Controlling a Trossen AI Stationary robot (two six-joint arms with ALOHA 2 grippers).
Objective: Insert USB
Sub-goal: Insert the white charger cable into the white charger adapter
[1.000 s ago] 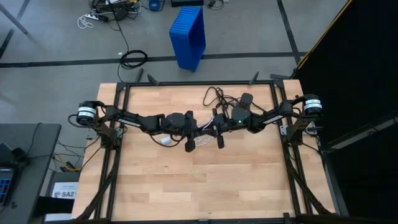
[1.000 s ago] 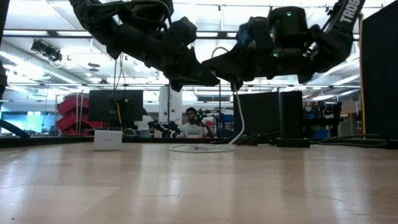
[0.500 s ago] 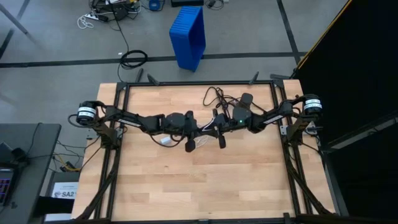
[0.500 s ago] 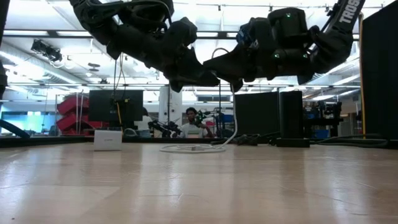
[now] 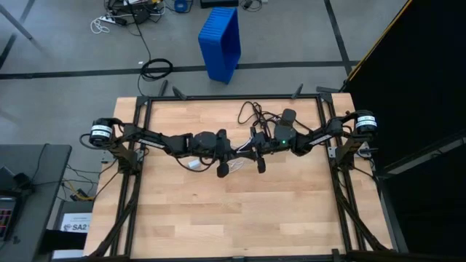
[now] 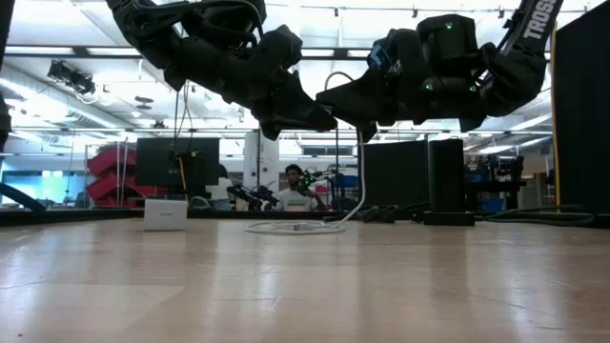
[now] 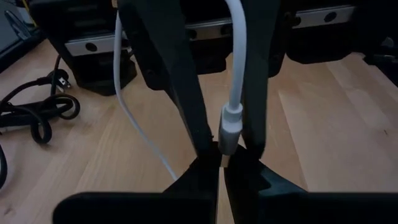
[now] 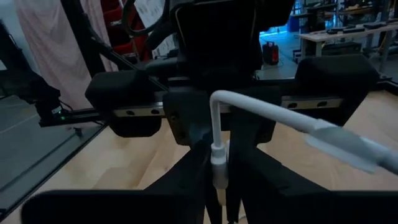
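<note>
Both claws meet nose to nose above the middle of the worktop (image 5: 291,211), the left claw (image 5: 234,151) closed tight and the right claw (image 5: 251,151) closing on the USB (image 8: 218,163) plug, so the handover seems underway and the mating step needs fine alignment later.

White USB (image 7: 231,121), dark claws (image 5: 244,153), pale striped wood table (image 5: 218,211), blue bin (image 5: 221,42)

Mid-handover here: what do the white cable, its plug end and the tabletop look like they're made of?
The thin white USB cable looks like smooth, rubbery plastic: it bends in soft curves with an even sheen. Its small white plug end seems harder moulded plastic, holding a straight, stepped shape. The light wooden table shows joined planks with visible grain, probably sealed butcher-block.
</note>
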